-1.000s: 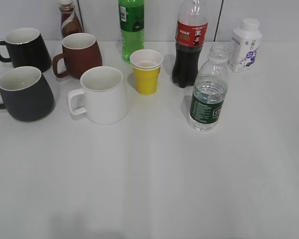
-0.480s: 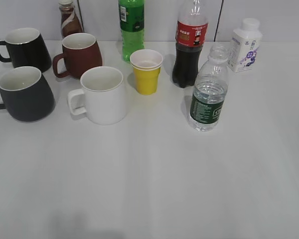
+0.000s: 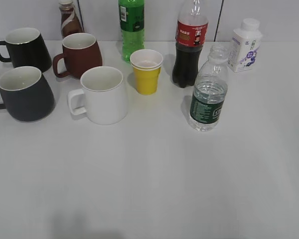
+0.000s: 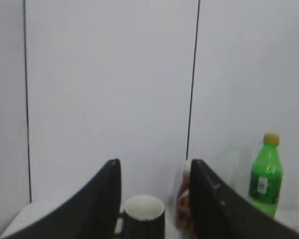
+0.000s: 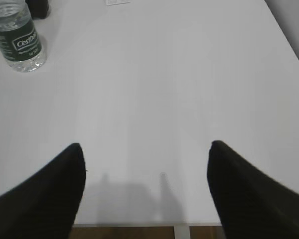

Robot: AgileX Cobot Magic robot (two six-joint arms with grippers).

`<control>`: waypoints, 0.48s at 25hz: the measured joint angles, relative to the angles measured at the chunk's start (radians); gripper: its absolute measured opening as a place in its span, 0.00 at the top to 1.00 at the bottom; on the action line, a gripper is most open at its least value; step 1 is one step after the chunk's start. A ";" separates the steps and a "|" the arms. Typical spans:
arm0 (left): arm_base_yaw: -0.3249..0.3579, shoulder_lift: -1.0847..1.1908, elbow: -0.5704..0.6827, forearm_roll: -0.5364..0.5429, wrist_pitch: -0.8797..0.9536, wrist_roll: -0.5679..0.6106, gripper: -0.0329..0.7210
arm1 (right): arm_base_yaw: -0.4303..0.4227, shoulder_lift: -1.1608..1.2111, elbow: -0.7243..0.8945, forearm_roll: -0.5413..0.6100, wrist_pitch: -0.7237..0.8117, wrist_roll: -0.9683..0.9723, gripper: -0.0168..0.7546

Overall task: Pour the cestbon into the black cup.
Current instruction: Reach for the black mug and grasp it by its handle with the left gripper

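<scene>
The cestbon (image 3: pixel 207 99), a clear uncapped bottle with a dark green label, stands upright right of the table's middle. It also shows in the right wrist view (image 5: pixel 19 42) at the top left. The black cup (image 3: pixel 25 94), a large charcoal mug with a white inside, stands at the far left with its handle to the left. No gripper shows in the exterior view. My left gripper (image 4: pixel 154 164) is open and empty, facing the back wall; a dark mug (image 4: pixel 144 216) shows far off between its fingers, and I cannot tell which mug. My right gripper (image 5: pixel 145 147) is open and empty over the table's front edge.
A glossy black mug (image 3: pixel 27 49), a maroon mug (image 3: pixel 79 55), a white mug (image 3: pixel 104 94), a yellow cup (image 3: pixel 146 72), a green soda bottle (image 3: pixel 131 25), a cola bottle (image 3: pixel 189 45), a white milk bottle (image 3: pixel 245 45) and a brown bottle (image 3: pixel 69 20) stand around.
</scene>
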 joint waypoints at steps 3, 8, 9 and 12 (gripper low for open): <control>0.000 0.192 0.008 0.030 -0.063 0.000 0.50 | 0.000 0.000 0.000 0.001 0.000 0.000 0.24; 0.000 0.523 0.013 0.041 -0.253 0.000 0.50 | 0.000 0.000 0.000 0.001 0.000 0.000 0.24; 0.001 0.578 0.013 0.042 -0.293 0.000 0.50 | 0.000 0.000 0.000 0.001 0.000 0.000 0.24; 0.014 0.718 0.014 0.044 -0.394 0.000 0.50 | 0.000 0.000 0.000 0.001 0.000 0.000 0.24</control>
